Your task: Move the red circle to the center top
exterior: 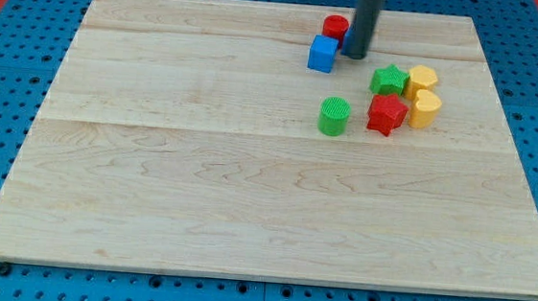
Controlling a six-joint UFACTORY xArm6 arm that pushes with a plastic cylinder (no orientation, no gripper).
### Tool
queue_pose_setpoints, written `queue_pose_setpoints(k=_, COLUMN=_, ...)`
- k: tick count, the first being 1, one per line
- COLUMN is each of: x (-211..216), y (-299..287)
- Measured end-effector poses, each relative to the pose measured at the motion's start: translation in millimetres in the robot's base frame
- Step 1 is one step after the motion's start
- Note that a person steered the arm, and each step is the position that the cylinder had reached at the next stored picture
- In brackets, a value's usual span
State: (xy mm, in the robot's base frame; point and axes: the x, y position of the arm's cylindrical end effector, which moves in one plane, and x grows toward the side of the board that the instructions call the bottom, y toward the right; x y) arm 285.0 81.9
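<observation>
The red circle [334, 27] lies near the view's top, a little right of the board's middle. A blue cube [323, 54] touches it just below. My tip [354, 54] stands right beside both, on the view's right of the blue cube and lower right of the red circle. The dark rod rises from there out of the view's top.
A green circle [333, 115] lies below the blue cube. To the right sit a green star [388, 80], a red star-like block [386, 114], a yellow hexagon [422, 80] and a yellow heart-like block [426, 108]. The wooden board [199, 183] rests on a blue pegboard.
</observation>
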Motion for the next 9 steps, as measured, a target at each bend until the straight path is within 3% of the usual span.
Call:
queue_pose_setpoints(k=1, x=8, y=-22)
queue_pose_setpoints(k=2, x=38, y=25)
queue_pose_setpoints(k=3, x=22, y=84)
queue_pose_setpoints(k=4, x=4, y=85)
queue_pose_setpoints(k=6, x=-56, y=7)
queue_pose_setpoints(k=7, x=-56, y=-53)
queue_pose_setpoints(k=8, x=-42, y=-54)
queue_pose_setpoints(k=9, x=-25, y=-114)
